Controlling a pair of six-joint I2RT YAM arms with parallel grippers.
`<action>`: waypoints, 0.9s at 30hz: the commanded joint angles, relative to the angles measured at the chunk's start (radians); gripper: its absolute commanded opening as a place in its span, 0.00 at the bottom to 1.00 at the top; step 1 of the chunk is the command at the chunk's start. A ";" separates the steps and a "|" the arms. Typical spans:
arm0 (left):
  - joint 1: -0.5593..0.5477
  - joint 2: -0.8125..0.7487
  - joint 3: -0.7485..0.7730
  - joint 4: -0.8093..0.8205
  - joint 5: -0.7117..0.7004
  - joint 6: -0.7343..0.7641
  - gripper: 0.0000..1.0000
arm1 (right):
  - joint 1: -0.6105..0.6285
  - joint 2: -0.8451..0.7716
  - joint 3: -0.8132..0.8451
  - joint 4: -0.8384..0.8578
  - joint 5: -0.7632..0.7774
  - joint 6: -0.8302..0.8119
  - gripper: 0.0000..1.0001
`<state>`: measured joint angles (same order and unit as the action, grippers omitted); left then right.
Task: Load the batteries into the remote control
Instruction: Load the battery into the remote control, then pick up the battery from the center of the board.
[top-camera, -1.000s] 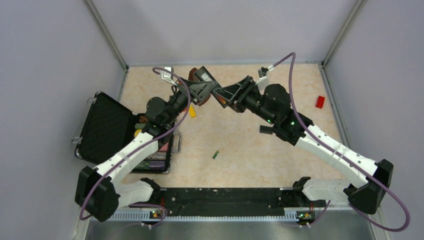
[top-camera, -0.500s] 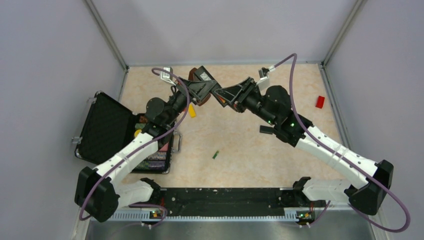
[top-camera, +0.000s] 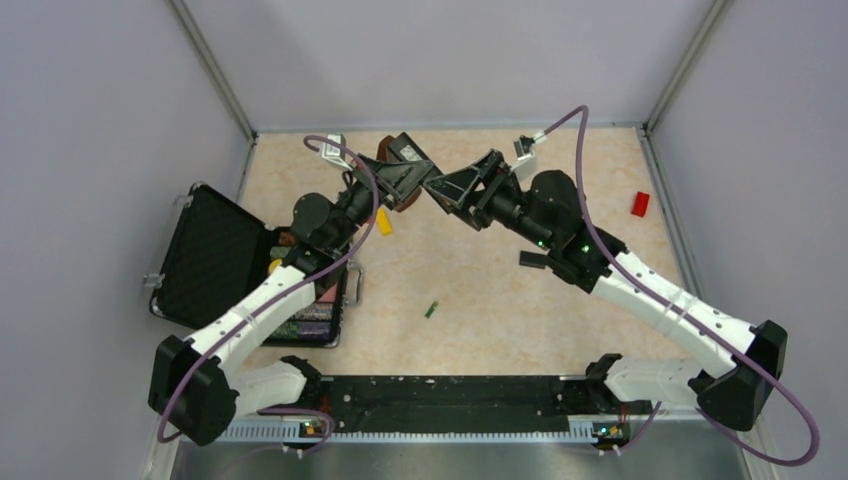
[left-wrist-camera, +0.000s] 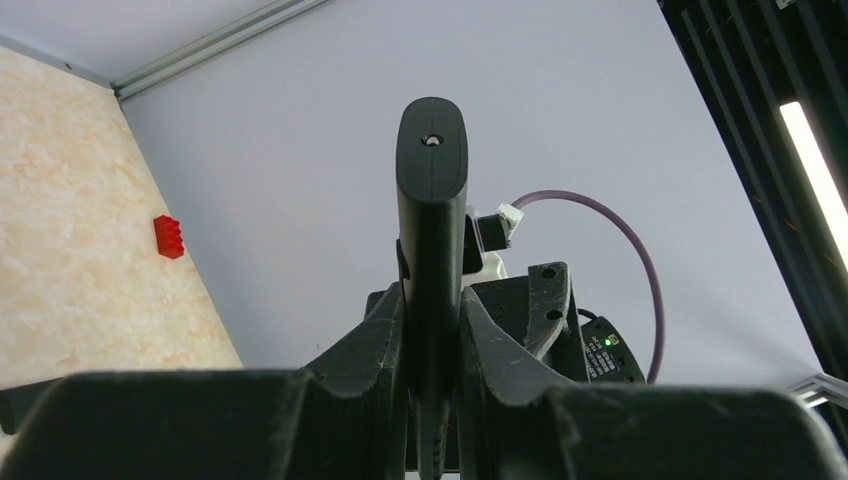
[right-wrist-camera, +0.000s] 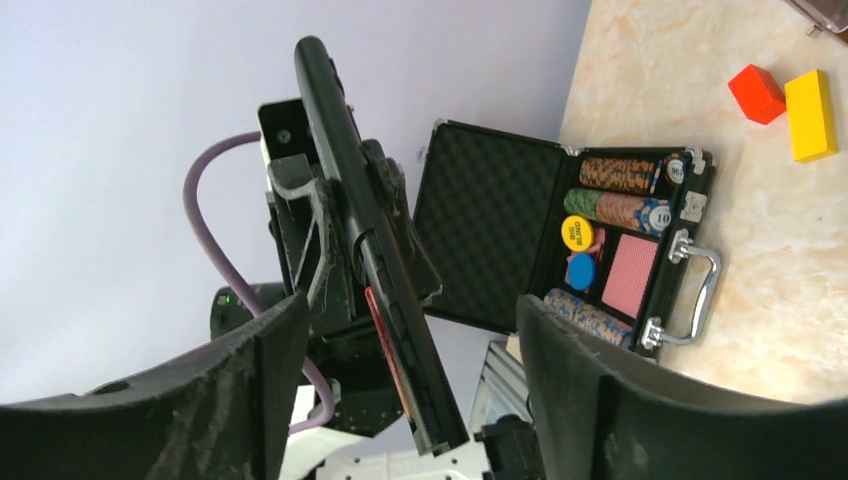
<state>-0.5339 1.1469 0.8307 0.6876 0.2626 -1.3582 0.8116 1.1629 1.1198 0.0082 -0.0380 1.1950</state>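
My left gripper (top-camera: 398, 178) is shut on the black remote control (top-camera: 408, 160) and holds it raised over the far middle of the table. In the left wrist view the remote (left-wrist-camera: 432, 200) stands edge-on between the fingers (left-wrist-camera: 372, 330). My right gripper (top-camera: 447, 190) is open and empty, its tips right next to the remote. In the right wrist view the remote (right-wrist-camera: 362, 250) sits between my spread fingers (right-wrist-camera: 262, 370), with a thin red strip (right-wrist-camera: 385, 340) along its open side. One small green battery (top-camera: 432, 310) lies on the table. I cannot make out a second battery.
An open black case (top-camera: 215, 255) with poker chips (right-wrist-camera: 620, 205) lies at the left. A yellow block (top-camera: 384, 222) and a red block (right-wrist-camera: 756, 92) lie near it. Another red block (top-camera: 640, 203) is at the far right. A small black piece (top-camera: 533, 260) lies by the right arm.
My right gripper has opened wider. The left gripper and the remote have hardly moved.
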 joint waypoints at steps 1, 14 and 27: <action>0.000 -0.038 0.010 0.027 -0.019 0.034 0.00 | -0.032 -0.018 0.017 0.020 -0.037 -0.008 0.78; 0.068 -0.201 0.016 -0.522 -0.197 0.452 0.00 | -0.098 -0.077 0.009 -0.431 0.113 -0.143 0.74; 0.070 -0.383 -0.049 -0.846 -0.509 0.675 0.00 | 0.115 0.359 0.043 -0.603 0.208 0.021 0.42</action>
<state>-0.4671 0.8246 0.8047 -0.1020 -0.1310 -0.7631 0.8310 1.4250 1.0927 -0.5285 0.1310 1.1118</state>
